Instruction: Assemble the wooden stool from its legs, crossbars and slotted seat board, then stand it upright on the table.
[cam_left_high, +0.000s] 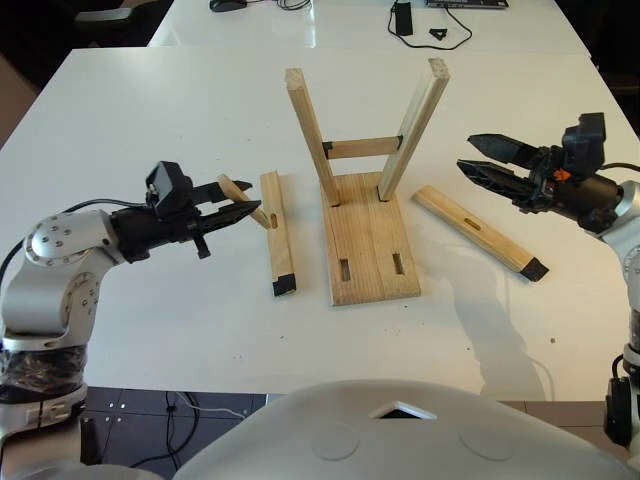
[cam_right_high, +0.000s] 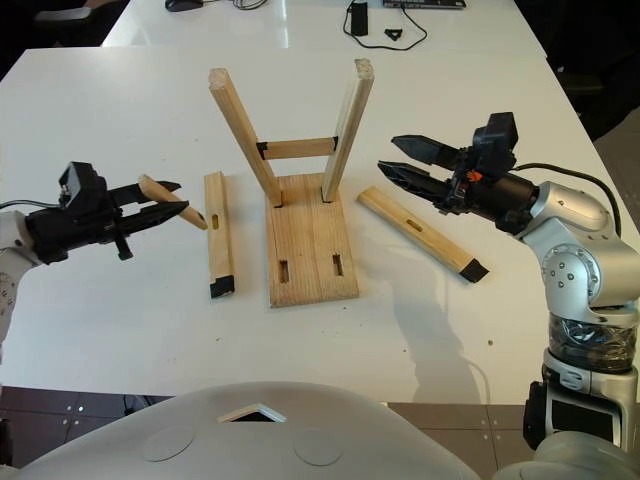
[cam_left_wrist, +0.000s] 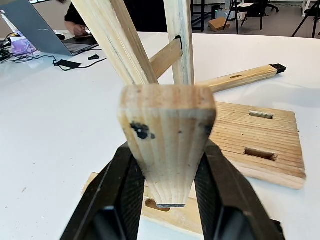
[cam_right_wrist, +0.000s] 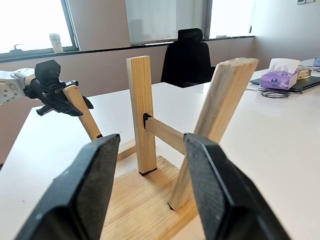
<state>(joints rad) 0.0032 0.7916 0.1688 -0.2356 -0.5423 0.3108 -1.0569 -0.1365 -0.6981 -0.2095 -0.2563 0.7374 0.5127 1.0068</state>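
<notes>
Closest to the camera is the near end of the seat board. It lies flat mid-tabletop and its two near slots have nothing in them. At the far end, the two standing legs are already plugged in and lean apart a bit, with the fitted crossbar bridging them.

So it's half built, I'd say. The leftovers sit on either side of the board:

- **Left loose leg**: just left of the board, long axis running near to far, dark tip at the near end.
- **Right loose leg**: on the other side, skewed from far-left to near-right, dark tip at the near-right end and a mortise showing on top.

The left end effector is clamped on the spare crossbar. The stick's free end pokes right and towards the near side, reaching just about over the mortise of the left loose leg. I can't tell whether wood is actually touching wood there.

The right end effector is partly open with nothing in it. It hangs above the tabletop a little beyond the far end of the right loose leg.

My guess is everything hinges on the spare crossbar versus the left loose leg. The stick lies crosswise to the leg's long axis, which looks about right for going into its mortise, and the left arm is obviously the nearer one. The right arm is better placed to grab its own leg.
</notes>
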